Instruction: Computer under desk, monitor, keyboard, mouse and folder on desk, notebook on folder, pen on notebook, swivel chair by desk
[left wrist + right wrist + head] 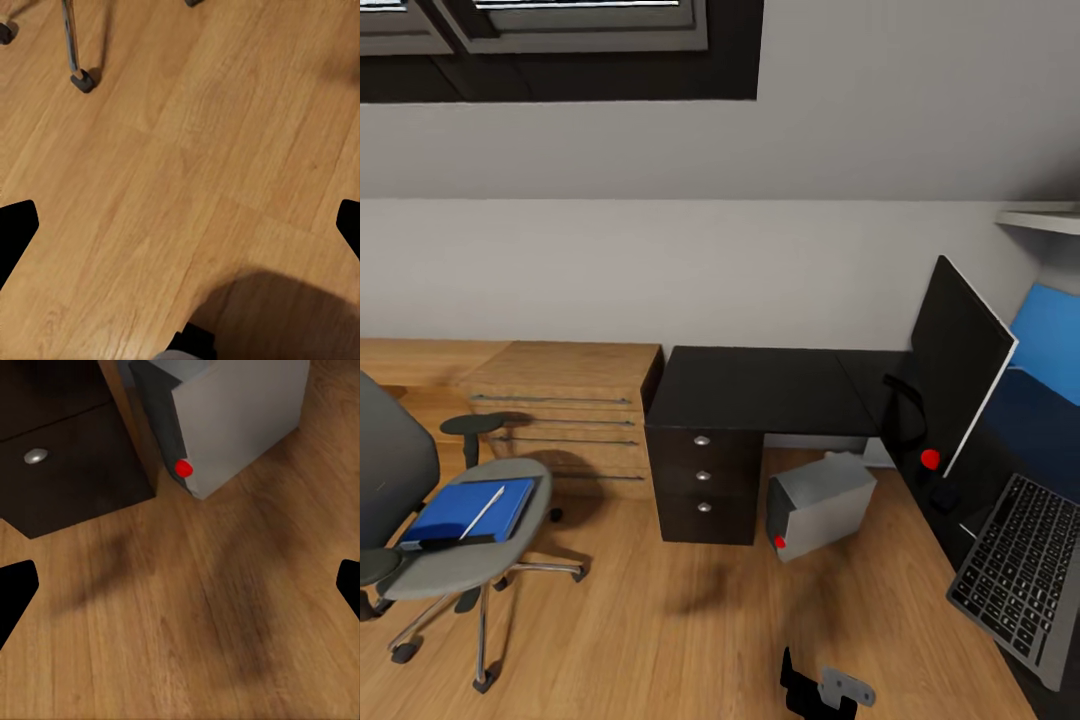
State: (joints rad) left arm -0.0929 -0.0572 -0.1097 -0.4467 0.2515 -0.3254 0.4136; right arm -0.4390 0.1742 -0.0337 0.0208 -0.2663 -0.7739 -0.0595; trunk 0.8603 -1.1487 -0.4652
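A bedroom corner seen from the robot's head camera, with the tidying partly done. The computer (820, 503), a light grey boxy tower with a darker front and a small red button, stands tilted on the wooden floor under the L-shaped counter (760, 390), so that part looks settled. The counter has a glossy black top and a block of three black drawers with round silver knobs. On its right wing, close to the camera, the monitor (958, 365) stands as a thin flat black panel on a black stand, with a red dot near its base. Just in front of it lies the keyboard (1015, 565), slim, with black keys in a grey frame, and a small black rounded mouse (944, 495) sits between the monitor stand and the keyboard. What seems left is the chair load. The swivel chair (460, 540) stands well apart to the left, with a grey padded seat, black armrests and a chrome star base on casters. On its seat lies a flat bright blue folder (465, 508) with a thin white pen (485, 509) across it; I cannot make out the notebook. The folder, notebook and pen appear not yet moved, and the chair not yet brought over. A wooden cabinet (565, 415) with long metal bar handles stands against the far wall. The left tool (180, 225) and the right tool (180, 585) each hang over bare wood-grain floor, spread wide apart and holding nothing.
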